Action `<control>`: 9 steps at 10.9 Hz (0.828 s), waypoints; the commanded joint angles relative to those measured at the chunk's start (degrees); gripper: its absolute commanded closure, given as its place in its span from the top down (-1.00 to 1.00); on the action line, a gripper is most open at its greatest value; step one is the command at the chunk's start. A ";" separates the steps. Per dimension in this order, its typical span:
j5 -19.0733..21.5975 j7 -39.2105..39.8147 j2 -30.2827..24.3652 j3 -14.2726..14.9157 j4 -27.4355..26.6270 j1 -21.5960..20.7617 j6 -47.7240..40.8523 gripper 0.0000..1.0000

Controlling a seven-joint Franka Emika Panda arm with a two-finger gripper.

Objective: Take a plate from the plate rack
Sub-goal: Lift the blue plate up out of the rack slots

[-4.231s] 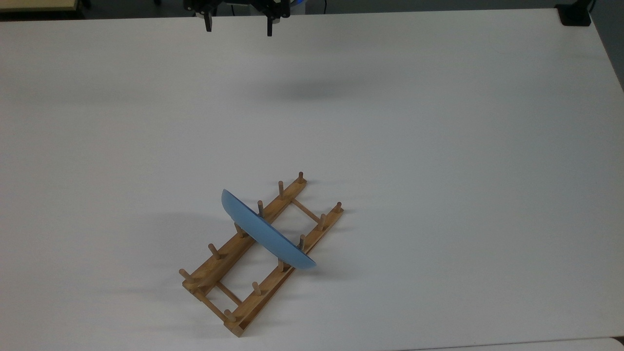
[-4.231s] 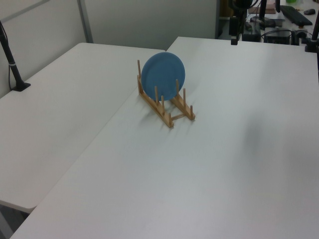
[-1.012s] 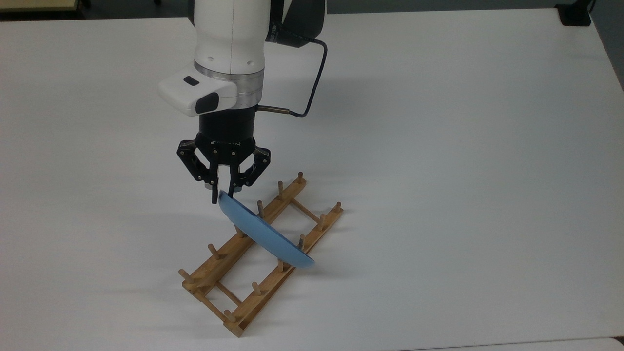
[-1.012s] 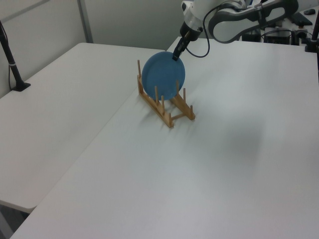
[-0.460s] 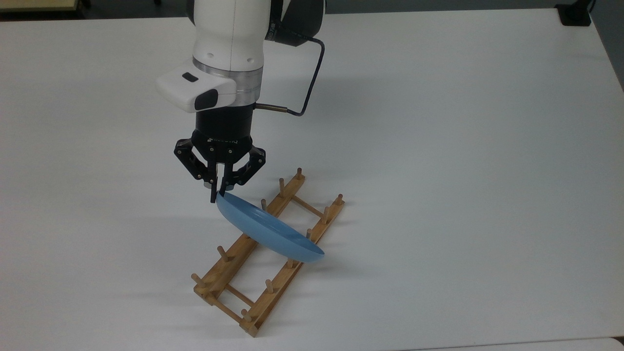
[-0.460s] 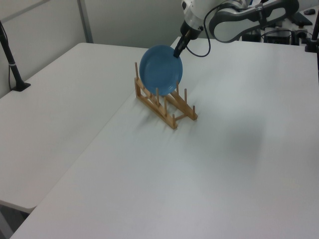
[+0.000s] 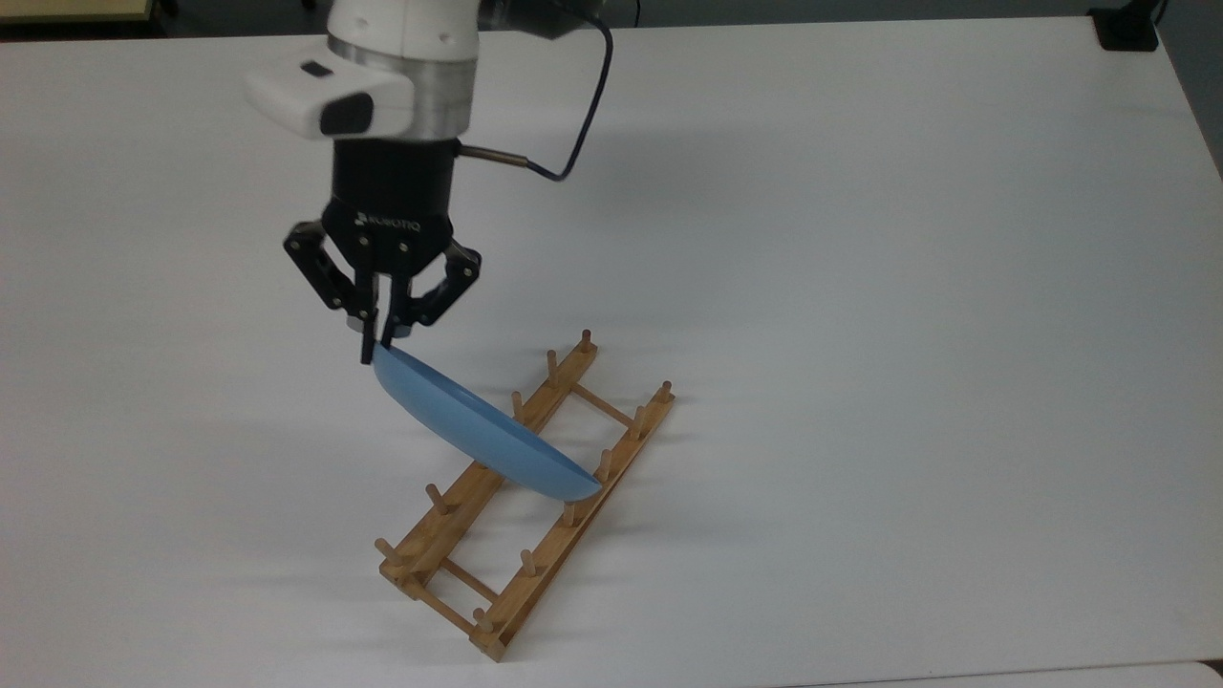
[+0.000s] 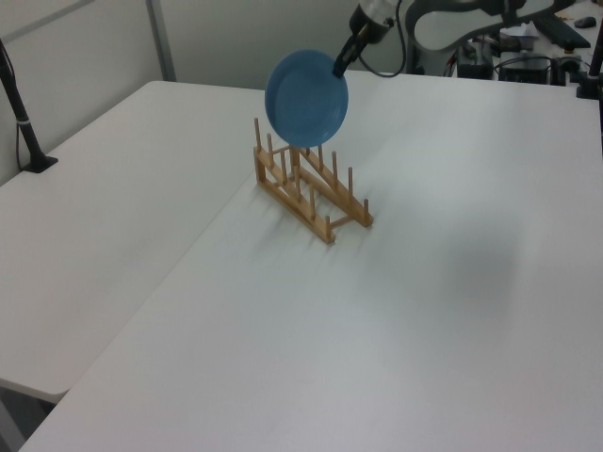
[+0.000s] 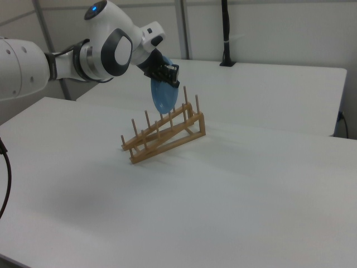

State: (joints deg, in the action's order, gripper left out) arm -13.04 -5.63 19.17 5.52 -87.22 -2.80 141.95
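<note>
In the top view the pincer (image 7: 375, 349) has its fingers pressed together on the upper rim of the light-blue plate (image 7: 478, 430), which slants down and away from it over the wooden plate rack (image 7: 535, 497) on the white table (image 7: 860, 287). In the left view the plate (image 8: 306, 98) hangs round and face-on below the pincer (image 8: 339, 68), its lower edge just above the pegs of the plate rack (image 8: 311, 188). In the right view the plate (image 9: 163, 96) shows as a narrow oval under the pincer (image 9: 169, 78), over the far end of the plate rack (image 9: 164, 134).

the plate (image 7: 478, 430) covers part of the plate rack's (image 7: 535, 497) far rail in the top view. the arm (image 7: 401, 57) is cut off by the top edge there. in the right view, the gripper (image 9: 169, 75) hides part of the plate.
</note>
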 commanded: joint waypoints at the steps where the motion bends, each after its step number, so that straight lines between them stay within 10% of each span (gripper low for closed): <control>1: -0.32 -0.78 -2.38 0.11 -1.64 -0.28 -4.83 -1.00; 9: 18.74 22.64 -5.11 0.11 -1.99 3.76 -26.34 -1.00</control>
State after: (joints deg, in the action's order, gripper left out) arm 1.98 7.96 15.85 5.50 -87.29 -0.36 121.55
